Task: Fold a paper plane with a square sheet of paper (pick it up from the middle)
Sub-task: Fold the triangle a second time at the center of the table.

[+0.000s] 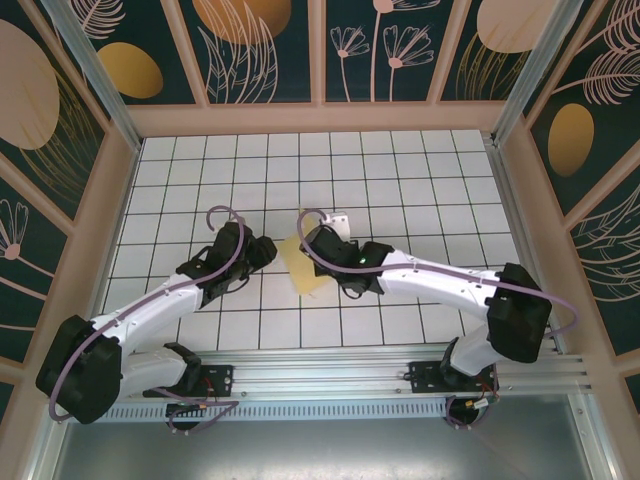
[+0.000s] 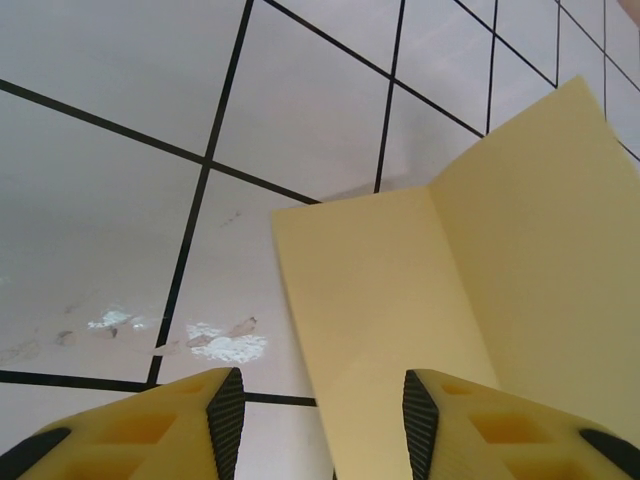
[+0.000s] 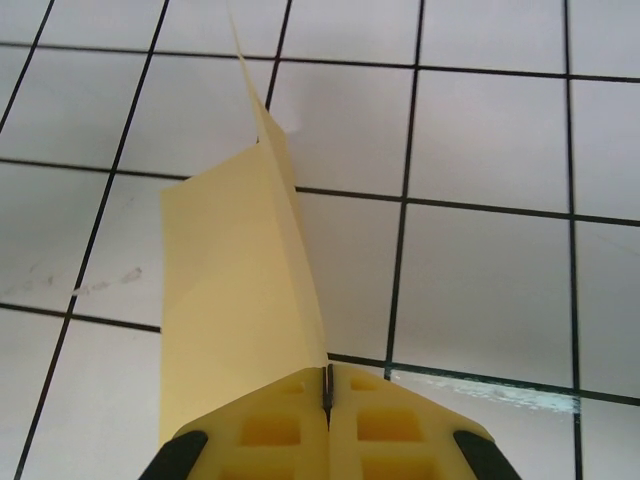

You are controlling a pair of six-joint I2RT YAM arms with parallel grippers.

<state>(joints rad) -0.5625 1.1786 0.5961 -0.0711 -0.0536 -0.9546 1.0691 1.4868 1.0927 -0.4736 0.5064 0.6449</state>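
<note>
**Grippers.** In its wrist view the right gripper [image 3: 328,392] has its yellow fingers pressed together, pinching the near end of the raised crease of the square sheet of paper [image 3: 235,300]. The left gripper [image 2: 322,412] stands spread. Its ribbed black pads [image 2: 226,420] are apart, and the sheet's near edge runs down into the gap without touching either pad.

**Sheet.** It is thin, matte, pale-yellow paper. It is held up, part-folded, over the middle of the tiled table [image 1: 180,170], between the two grippers. One flap hangs clear of the tiles. The other rises from a straight crease and stands as a thin ridge on the right gripper's side.

**Handling, judged.**
- The sheet is very light and limp, and stiff only along the crease.
- It is likely to slide on the glossy tiles if pushed.
- It creases permanently and crumples under a hard pinch.
- The best hold is on the raised fold, near the sheet's middle, where there is an edge to get the fingers around.
- The hanging flap gives the fingers room to get under.

**Table.** The tiles are white and smooth with thin black grid lines. Faint whitish scuffs [image 2: 220,345] show close to the left gripper.

**Further out.** A ribbed aluminium rail [image 1: 330,375] carries the arm bases. Dark teal wall panels [image 1: 260,40] with gold ovals and pale line-drawn plants enclose the cell.
</note>
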